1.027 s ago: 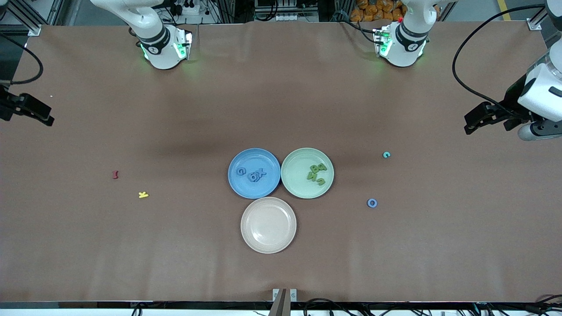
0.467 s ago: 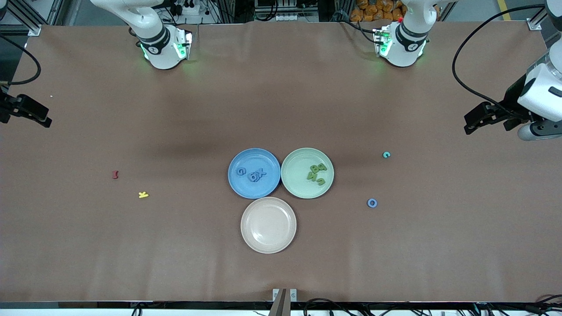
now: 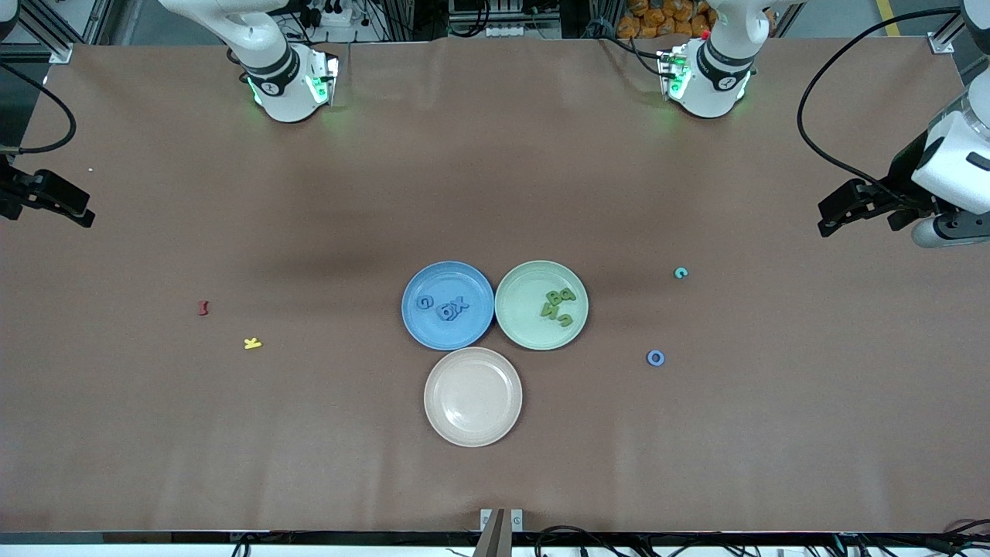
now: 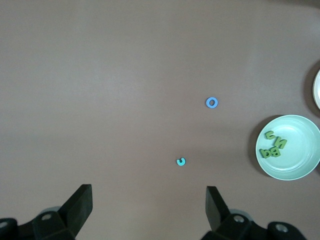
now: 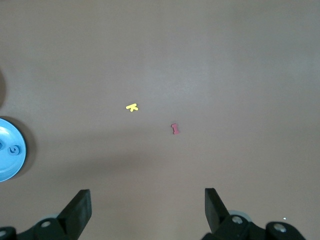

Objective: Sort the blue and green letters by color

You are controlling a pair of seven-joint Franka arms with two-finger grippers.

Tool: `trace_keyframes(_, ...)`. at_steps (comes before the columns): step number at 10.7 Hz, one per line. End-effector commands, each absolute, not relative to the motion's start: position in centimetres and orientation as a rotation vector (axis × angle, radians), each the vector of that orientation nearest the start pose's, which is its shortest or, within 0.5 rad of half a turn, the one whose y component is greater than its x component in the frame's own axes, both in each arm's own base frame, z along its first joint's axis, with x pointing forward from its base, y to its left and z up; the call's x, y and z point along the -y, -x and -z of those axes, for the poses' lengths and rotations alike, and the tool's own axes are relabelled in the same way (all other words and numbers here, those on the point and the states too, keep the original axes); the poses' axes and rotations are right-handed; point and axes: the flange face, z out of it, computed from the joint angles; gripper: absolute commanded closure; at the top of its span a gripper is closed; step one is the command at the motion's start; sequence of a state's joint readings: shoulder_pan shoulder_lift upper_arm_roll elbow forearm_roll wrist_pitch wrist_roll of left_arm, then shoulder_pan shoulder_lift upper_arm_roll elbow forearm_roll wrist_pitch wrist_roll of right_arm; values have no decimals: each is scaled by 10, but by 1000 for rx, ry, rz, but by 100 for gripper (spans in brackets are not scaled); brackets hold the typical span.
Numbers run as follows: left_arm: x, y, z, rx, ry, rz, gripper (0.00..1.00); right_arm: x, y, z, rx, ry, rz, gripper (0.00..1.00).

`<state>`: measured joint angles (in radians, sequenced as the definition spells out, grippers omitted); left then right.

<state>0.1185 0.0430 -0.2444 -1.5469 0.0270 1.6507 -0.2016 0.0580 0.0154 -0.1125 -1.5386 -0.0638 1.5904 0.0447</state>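
Several blue letters (image 3: 445,305) lie on the blue plate (image 3: 464,333), and several green letters (image 3: 558,304) lie on the green plate (image 3: 522,309) beside it. A loose blue O (image 3: 656,357) (image 4: 212,102) and a teal C (image 3: 681,272) (image 4: 181,161) lie on the table toward the left arm's end. My left gripper (image 3: 826,216) (image 4: 149,200) hangs open and empty over that end, well apart from both. My right gripper (image 3: 77,207) (image 5: 147,202) is open and empty over the right arm's end of the table.
An empty beige plate (image 3: 472,396) sits nearer the front camera than the two coloured plates. A red letter (image 3: 203,308) (image 5: 174,128) and a yellow K (image 3: 252,343) (image 5: 132,107) lie toward the right arm's end. Brown table surface stretches around everything.
My right gripper has shifted very slightly at the table's edge. The left arm and all letters have stayed where they were.
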Motion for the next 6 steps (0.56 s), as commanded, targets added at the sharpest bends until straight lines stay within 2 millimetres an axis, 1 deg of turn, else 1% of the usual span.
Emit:
trace_keyframes(1, 66, -564, -629, 81, 3130, 93, 0, 33, -554, -639, -140, 3195, 76, 0)
trace_keyframes(3, 68, -562, -629, 76, 3128, 72, 0, 31, -554, -639, -137, 3190, 78, 0)
trace_keyframes(6, 69, -558, -643, 73, 3130, 74, 0, 27, -554, -639, -128, 3143, 82, 0)
